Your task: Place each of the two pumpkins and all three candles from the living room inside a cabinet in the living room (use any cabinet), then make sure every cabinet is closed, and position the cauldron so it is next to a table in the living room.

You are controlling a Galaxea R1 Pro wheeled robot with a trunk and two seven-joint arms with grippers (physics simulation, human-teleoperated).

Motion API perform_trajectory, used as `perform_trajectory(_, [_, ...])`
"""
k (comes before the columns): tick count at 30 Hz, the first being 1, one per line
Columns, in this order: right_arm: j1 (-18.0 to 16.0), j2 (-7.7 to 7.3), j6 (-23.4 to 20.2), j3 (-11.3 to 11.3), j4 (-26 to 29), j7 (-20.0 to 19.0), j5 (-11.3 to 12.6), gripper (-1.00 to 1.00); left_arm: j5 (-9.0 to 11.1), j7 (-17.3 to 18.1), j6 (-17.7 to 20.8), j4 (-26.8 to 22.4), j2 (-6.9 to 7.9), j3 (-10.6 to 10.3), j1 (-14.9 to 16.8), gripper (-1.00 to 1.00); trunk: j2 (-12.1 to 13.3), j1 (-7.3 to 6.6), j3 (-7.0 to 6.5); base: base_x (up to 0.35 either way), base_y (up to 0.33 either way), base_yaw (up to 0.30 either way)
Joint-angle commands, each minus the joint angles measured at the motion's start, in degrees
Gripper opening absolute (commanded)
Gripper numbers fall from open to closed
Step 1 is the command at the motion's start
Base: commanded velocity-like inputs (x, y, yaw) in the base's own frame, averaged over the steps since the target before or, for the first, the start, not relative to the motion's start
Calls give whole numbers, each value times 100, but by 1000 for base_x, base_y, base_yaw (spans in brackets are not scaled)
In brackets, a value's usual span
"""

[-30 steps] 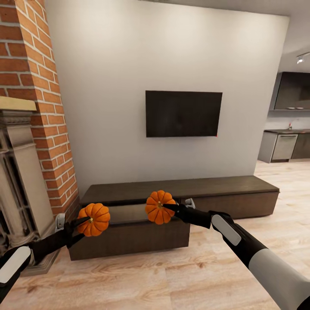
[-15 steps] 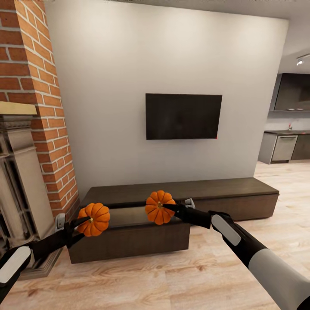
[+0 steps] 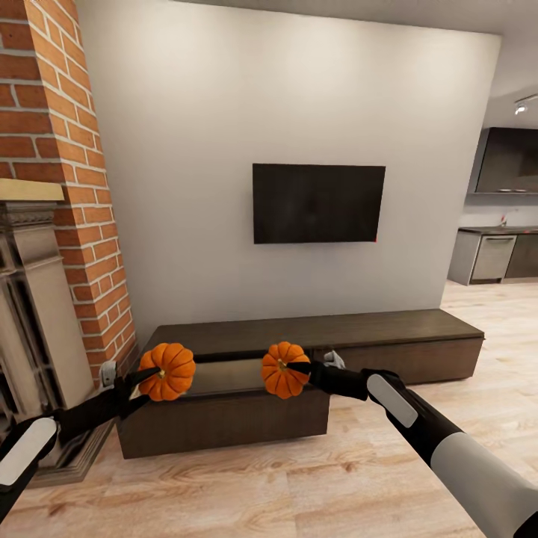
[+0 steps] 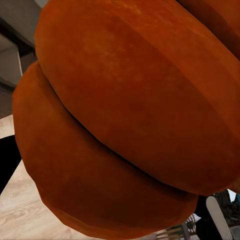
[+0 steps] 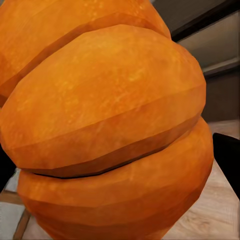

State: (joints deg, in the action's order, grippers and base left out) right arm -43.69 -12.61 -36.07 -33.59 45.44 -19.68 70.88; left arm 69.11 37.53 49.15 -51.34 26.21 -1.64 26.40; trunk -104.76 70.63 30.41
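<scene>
Pumpkins are not put away yet; left end effector (image 3: 147, 373) pinches one pumpkin (image 3: 167, 371); right end effector (image 3: 299, 368) pinches the other pumpkin (image 3: 285, 369); cabinet (image 3: 224, 418) drawer sits open below.

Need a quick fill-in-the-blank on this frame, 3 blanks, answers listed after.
1. The left gripper and the right gripper each hold a ____.
2. The cabinet has its left drawer pulled ____.
3. The wall left of the cabinet is made of ____.

Answers: pumpkin; open; brick
</scene>
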Motion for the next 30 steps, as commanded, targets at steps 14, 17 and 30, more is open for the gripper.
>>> perform_trajectory(14, [-6, -5, 31, -16, 0, -8, 12, -100, 25, -9, 25, -52, -1, -25, 5, -100, 478, -264, -209, 0, 0, 0])
perform_trajectory(17, [-4, -5, 43, -16, 0, -9, 7, -100, 22, -11, 25, -52, -6, -36, 5, -100, 598, -330, -263, 0, 0, 0])
perform_trajectory(30, [-6, -5, 56, -16, 9, -1, -9, -100, 18, -17, 17, -38, -7, -38, 5, -100, 638, -352, -281, 56, 15, 0])
